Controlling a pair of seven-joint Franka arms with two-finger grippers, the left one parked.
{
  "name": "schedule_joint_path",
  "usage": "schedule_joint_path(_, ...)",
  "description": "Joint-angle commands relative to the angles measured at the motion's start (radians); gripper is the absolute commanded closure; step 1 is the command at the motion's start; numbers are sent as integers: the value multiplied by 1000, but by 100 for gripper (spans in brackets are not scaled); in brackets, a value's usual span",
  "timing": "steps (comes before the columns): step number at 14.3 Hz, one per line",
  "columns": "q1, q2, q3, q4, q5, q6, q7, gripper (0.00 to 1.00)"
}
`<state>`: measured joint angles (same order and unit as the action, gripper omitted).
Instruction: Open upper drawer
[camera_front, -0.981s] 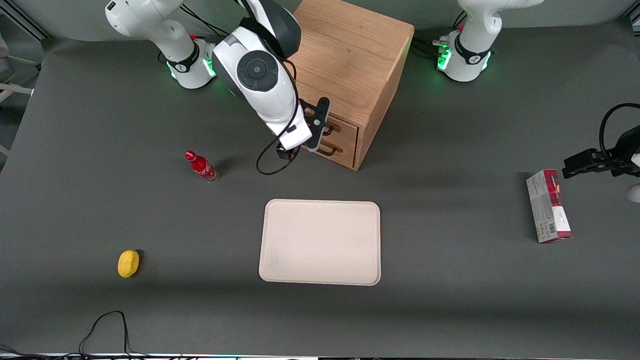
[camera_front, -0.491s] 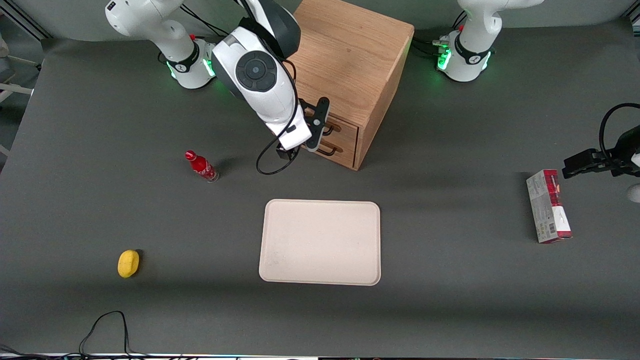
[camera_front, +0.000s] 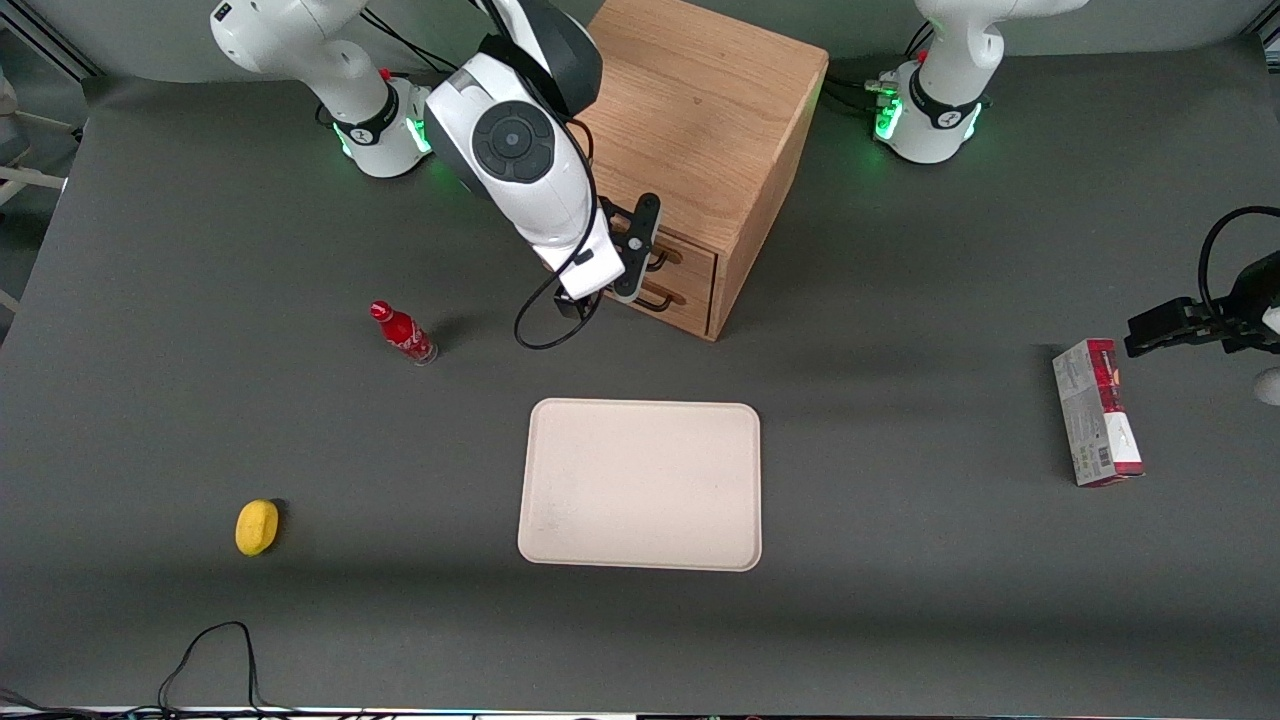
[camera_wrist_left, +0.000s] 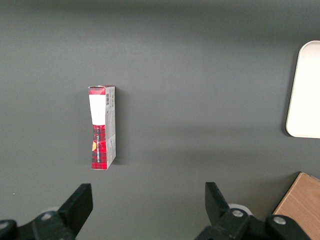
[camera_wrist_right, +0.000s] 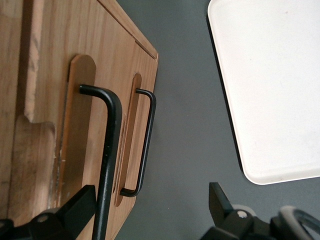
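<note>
Two drawers front the light oak cabinet (camera_front: 700, 140); bare grey desk (camera_front: 900, 300) lies before them. The closed upper drawer (camera_front: 688, 255) faces the cream rectangular tray (camera_front: 640, 485), its thin black bar handle (camera_wrist_right: 107, 160) running level. The end effector (camera_front: 640, 250), fingers spread apart, straddles that handle.

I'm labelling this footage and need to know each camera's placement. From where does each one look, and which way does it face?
Front view: high above the table, looking down at the robots; shows both arms, the pincer at the upper drawer of the cabinet.
Right wrist view: on the working arm, facing the upper drawer's handle; pincer fingertips show, open.
Left wrist view: on the parked arm, facing down at the red box.
Shared: the tray appears in all three views.
</note>
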<state>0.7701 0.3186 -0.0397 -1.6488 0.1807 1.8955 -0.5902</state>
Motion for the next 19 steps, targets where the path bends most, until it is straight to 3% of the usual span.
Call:
schedule_joint_path(1,3,14,-5,-5,31,45,-34,0)
schedule_joint_path(19,-57,71,-26,46,20,60,-11,0)
